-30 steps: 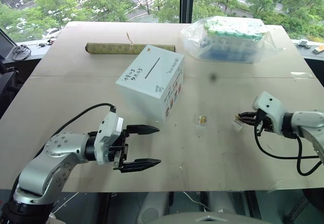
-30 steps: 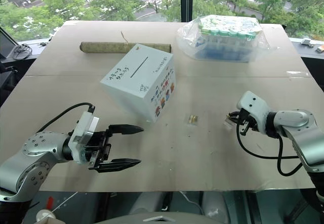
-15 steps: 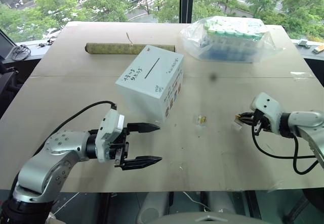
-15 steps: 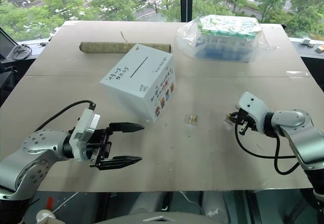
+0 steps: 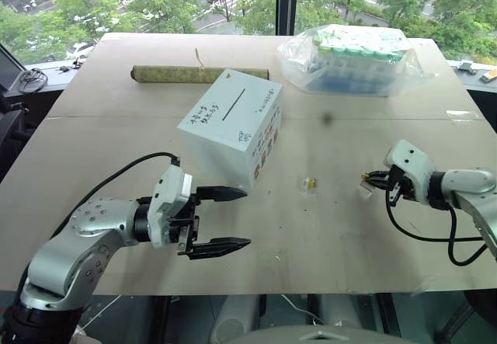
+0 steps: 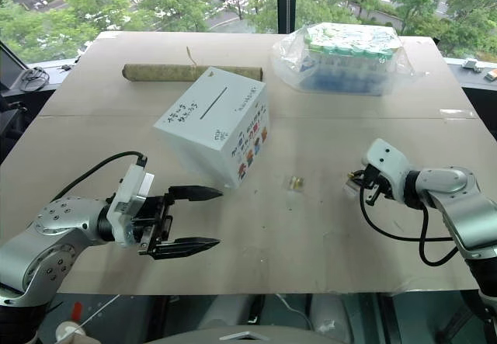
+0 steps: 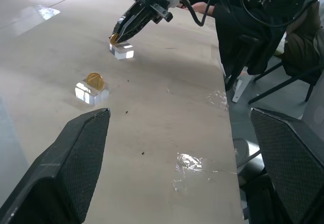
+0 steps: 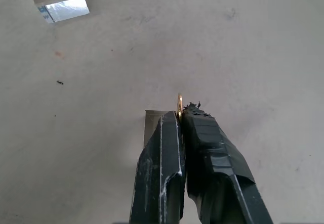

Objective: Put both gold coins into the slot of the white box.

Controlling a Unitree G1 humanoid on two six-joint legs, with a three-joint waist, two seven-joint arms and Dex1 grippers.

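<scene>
Gold glints between our right gripper's (image 8: 178,114) closed fingers: one gold coin (image 8: 179,104), pinched edge-on just above its clear holder (image 7: 122,50) on the table (image 5: 373,227). The second coin (image 7: 94,78) stands in another clear holder (image 7: 91,93), between the right gripper and the white box (image 5: 231,124). Our left gripper (image 5: 223,219) waits wide open and empty near the box. We judge it best to lift straight up, keep the coin edge-on, and align it with the slot (image 5: 233,104) before letting go.
</scene>
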